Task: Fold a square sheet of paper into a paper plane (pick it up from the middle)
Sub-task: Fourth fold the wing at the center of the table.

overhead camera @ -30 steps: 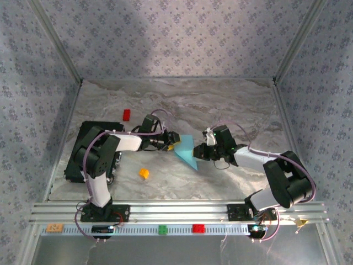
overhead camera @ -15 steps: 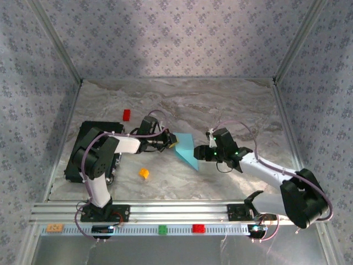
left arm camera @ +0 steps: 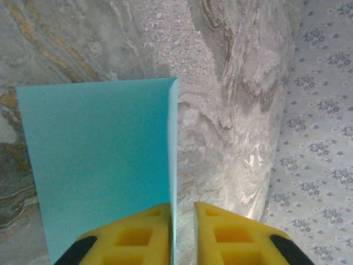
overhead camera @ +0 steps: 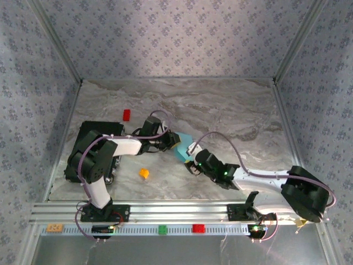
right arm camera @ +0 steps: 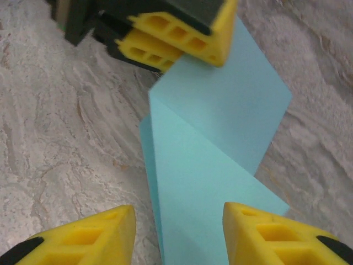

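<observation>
- Left wrist view: the left tool (left arm camera: 182,207) has its yellow fingers drawn nearly together, with the creased edge of the square sheet of paper (left arm camera: 99,165) running up between them. A thin slit shows beside the paper, yet I judge this a pinch on the fold.
- That hold seems meant to anchor one end of the sheet and keep the crease from springing open while the other arm works.
- The right tool (right arm camera: 177,208) is spread wide and grips nothing. The light-blue sheet runs between and below its fingers; whether either one touches it, I cannot tell.
- Straddling the paper like this, it looks lined up to press down or take the free flap.
- The sheet is partly folded, with a raised ridge slanting across it. It sits near the middle of the marbled counter (left arm camera: 231,110), between the two tools.
- Farther out, a small orange block (overhead camera: 144,173) lies apart from the paper. A red block (overhead camera: 126,115) and a black slab (overhead camera: 77,157) sit beyond the left arm, clear of the work.
</observation>
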{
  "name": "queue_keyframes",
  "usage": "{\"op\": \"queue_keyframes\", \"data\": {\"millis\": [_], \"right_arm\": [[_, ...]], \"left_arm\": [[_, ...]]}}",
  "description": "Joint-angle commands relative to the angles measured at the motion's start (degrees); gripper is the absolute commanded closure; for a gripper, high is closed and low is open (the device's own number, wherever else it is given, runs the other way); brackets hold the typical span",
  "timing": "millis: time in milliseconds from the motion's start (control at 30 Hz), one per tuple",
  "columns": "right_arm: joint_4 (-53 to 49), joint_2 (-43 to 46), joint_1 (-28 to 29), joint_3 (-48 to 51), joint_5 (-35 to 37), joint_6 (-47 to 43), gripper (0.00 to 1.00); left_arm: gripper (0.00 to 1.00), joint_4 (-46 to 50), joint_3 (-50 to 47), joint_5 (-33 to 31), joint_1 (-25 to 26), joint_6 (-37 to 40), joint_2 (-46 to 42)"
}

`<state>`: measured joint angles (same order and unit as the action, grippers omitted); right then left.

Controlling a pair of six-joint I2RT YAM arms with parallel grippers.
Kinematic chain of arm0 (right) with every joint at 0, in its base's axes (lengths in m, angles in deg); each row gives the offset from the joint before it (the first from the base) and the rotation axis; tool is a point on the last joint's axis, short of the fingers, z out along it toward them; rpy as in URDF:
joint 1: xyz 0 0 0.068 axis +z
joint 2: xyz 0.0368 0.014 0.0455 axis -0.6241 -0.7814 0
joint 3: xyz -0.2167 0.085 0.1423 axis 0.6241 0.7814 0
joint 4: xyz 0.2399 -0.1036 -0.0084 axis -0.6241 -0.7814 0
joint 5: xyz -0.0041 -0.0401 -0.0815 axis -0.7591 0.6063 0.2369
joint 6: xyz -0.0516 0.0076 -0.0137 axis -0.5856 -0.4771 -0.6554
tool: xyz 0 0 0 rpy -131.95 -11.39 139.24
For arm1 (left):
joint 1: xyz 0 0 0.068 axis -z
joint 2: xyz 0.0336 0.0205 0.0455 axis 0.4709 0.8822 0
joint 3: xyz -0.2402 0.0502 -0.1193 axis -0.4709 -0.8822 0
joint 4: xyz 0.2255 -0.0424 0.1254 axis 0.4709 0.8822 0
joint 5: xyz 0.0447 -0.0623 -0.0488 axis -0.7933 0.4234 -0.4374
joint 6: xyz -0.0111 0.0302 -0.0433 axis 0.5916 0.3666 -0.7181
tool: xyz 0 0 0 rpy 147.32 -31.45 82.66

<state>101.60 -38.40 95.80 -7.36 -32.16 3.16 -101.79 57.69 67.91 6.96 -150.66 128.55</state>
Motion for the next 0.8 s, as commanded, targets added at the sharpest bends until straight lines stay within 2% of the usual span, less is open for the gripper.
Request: {"op": "queue_keyframes", "data": {"millis": [0, 233, 500, 667, 767], "right_arm": [[5.91, -2.34, 3.04, 1.30, 6.70, -7.69, 0.55], [7.44, -9.68, 5.29, -0.57, 13.83, -8.11, 0.59], [8.47, -13.57, 5.30, -0.94, 15.96, -7.87, 0.60], [8.94, -14.60, 5.29, -0.61, 17.33, -6.75, 0.70], [9.28, -14.43, 5.28, -0.56, 16.47, -6.51, 0.72]], "left_arm": [[0.81, -0.42, 1.87, 1.47, 0.30, 0.32, 0.31], [0.82, 0.07, 2.14, 2.00, 0.35, 0.51, -0.02], [0.82, 0.21, 2.28, 2.31, 0.29, 0.58, 0.09], [0.83, 0.48, 2.45, 2.34, 0.29, 0.68, 0.09], [0.83, 0.68, 2.54, 2.37, 0.32, 0.82, 0.17]]}}
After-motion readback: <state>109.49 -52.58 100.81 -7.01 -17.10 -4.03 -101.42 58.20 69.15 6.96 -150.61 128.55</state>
